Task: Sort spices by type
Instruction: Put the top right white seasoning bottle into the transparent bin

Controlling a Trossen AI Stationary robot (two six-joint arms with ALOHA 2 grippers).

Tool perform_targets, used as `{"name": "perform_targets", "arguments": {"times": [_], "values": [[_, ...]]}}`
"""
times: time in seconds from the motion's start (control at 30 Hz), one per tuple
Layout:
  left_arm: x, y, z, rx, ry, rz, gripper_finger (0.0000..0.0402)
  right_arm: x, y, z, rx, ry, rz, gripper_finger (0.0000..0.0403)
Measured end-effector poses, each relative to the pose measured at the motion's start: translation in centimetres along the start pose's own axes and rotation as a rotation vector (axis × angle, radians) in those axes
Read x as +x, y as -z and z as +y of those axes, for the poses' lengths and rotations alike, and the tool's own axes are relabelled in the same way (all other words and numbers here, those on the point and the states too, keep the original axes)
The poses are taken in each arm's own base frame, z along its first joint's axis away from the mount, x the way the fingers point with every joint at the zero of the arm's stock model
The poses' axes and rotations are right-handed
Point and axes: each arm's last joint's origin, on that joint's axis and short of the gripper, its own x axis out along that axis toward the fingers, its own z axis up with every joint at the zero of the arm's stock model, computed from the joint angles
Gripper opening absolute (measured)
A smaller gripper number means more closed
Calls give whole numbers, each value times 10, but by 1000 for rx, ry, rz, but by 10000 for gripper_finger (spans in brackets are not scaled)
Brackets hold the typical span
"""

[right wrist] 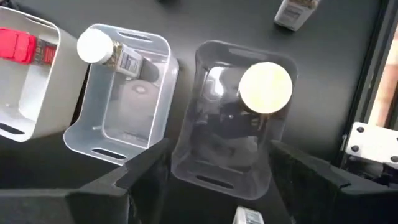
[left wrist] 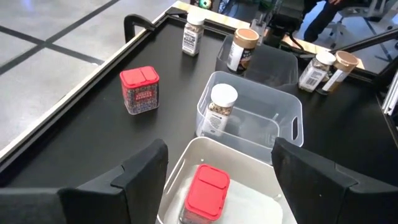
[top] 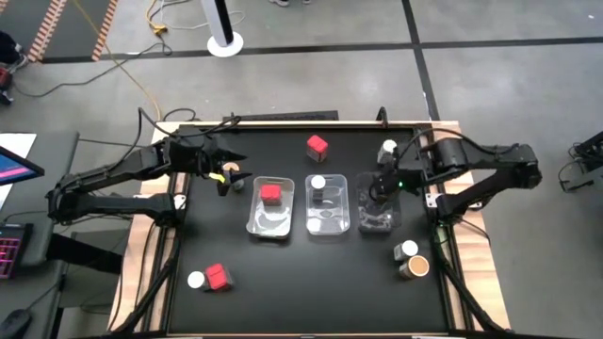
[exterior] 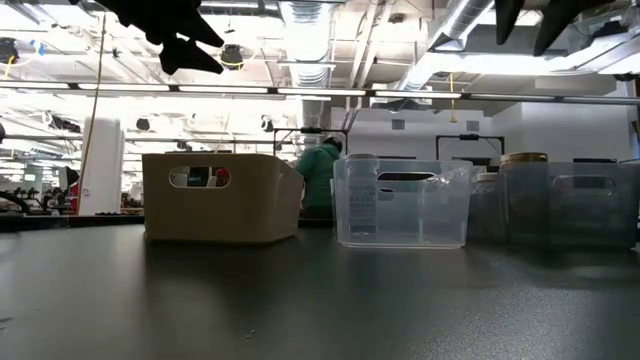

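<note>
Three trays sit in a row mid-table: the left tray [top: 268, 218] holds a red box [top: 270, 194], the middle tray [top: 327, 215] a white-lidded jar [top: 318, 183], and the right tray [right wrist: 227, 134] a tan-lidded jar [right wrist: 265, 86]. The left gripper [top: 224, 177] hovers beside the left tray, fingers spread wide and empty, while the right gripper [top: 381, 185] hangs over the right tray, also open and holding nothing. More spices stand loose: a red box [top: 317, 146] and a jar [top: 388, 149] at the back, a red box [top: 218, 276] with a white-lidded jar [top: 196, 280] at front left, and two jars [top: 410, 261] at front right.

Three trays [top: 327, 224] sit side by side mid-table (one spice container [top: 270, 194] inside each), others scattered around.
</note>
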Motion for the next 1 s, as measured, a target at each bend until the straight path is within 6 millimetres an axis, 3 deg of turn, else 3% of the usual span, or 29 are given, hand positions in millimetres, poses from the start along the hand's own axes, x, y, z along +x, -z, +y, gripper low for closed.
{"name": "perform_targets", "arguments": {"times": [0.17, 0.43, 0.6, 0.83, 1.0], "values": [[0, 0, 0, 0, 0, 0, 275, 12, 4, -2, 32, 47, -18, 290], [0, 0, 0, -4, 0, -3, 275, 40, -18, -31, 213, 194, -74, 290], [0, 0, 0, -5, 0, -4, 275, 49, -44, -43, 272, 233, -125, 290], [1, -1, 0, -6, -4, -5, 275, 63, -93, -46, 229, 150, -240, 290], [5, 0, 1, -21, -14, 3, 275, 83, -121, -62, 267, 216, -168, 290]]}}
